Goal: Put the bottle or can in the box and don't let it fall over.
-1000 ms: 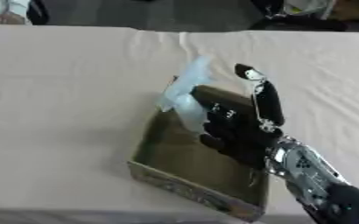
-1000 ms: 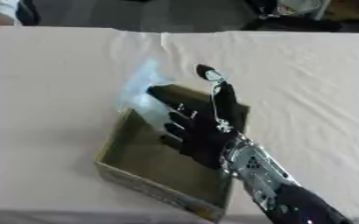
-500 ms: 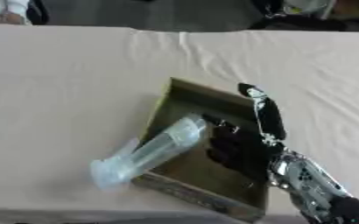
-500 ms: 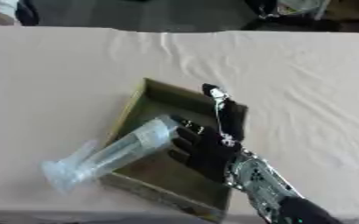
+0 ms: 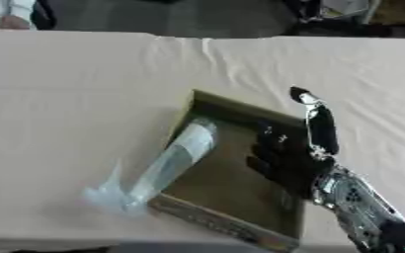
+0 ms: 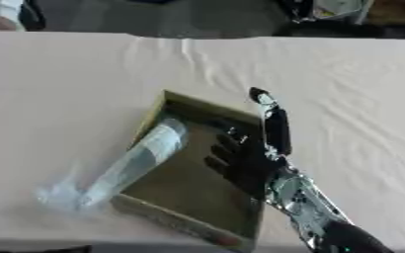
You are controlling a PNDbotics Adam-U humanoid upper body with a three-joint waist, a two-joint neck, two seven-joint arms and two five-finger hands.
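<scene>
Clear plastic bottle (image 5: 167,165) lies tipped over, not upright: one end inside the cardboard box (image 5: 232,225) near its upper-left corner, body slanting down-left across the box's left wall, other end blurred, sticking out above the worktop (image 5: 67,99) at lower left of frame. Box is shallow, open-topped, sits askew at centre-low frame on cream cloth-covered worktop. Right hand (image 5: 288,160) enters from lower right, palm over right half of box interior; fingers (image 5: 320,126) straight, one pointing up past the box's far-right rim, others spread toward box floor, gripping nothing. Hand and bottle apart, w/ bare box floor between. Left hand not seen in either view.
</scene>
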